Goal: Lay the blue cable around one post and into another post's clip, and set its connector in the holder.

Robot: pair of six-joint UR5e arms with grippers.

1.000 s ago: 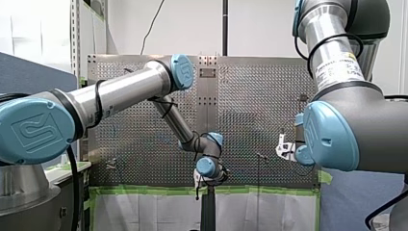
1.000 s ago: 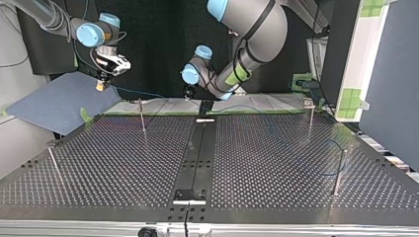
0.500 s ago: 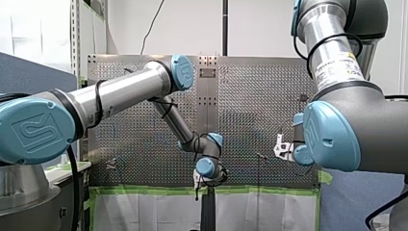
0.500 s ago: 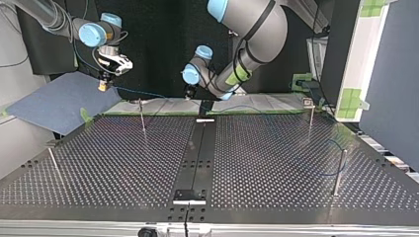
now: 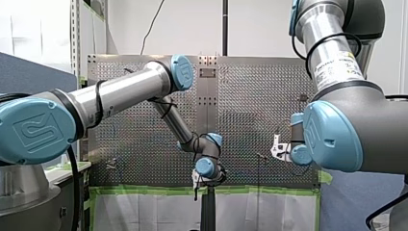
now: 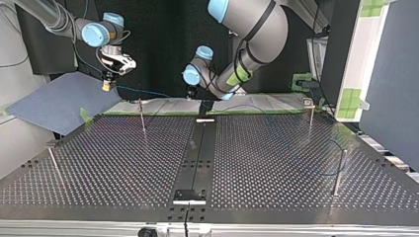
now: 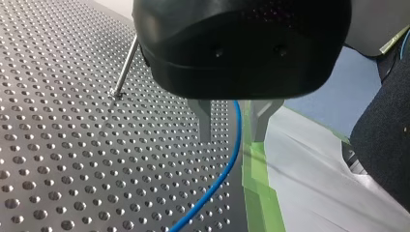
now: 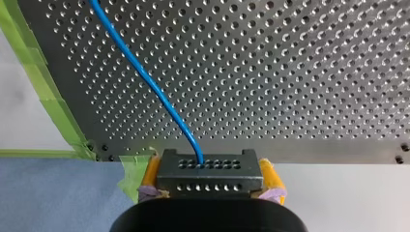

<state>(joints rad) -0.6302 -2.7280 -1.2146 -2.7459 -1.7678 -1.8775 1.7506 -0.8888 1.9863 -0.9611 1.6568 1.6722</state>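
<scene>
1. At the top view's left, a thin post (image 6: pixel 53 163) stands on the perforated table (image 6: pixel 276 163), well apart from both grippers.
2. Next, my right gripper (image 6: pixel 106 85) hangs above the table's far left corner, over a blue mat (image 6: pixel 59 101). In the right wrist view its yellow pads (image 8: pixel 270 176) are clamped on the grey connector (image 8: pixel 209 171), which sits squarely between them.
3. The blue cable (image 8: pixel 159 92) leaves the connector's middle and runs ahead of that gripper over the holes. In the top view it stretches rightward through the air, passing beyond the top of a second post (image 6: pixel 142 116). Whether it touches that post I cannot tell.
4. Near the middle of the far edge, my left gripper (image 6: pixel 190 94) sits low. In the left wrist view its metal fingers (image 7: pixel 205 123) stand apart with a narrow gap. The cable passes through that gap unclamped, with space on either side. Below the fingers it runs on over the table, just beside the green tape (image 7: pixel 256 188).
5. At the top view's right stand a far right post (image 6: pixel 311 118) and a near right post (image 6: pixel 338 170). A faint blue loop of cable shows beside the near one.
</scene>
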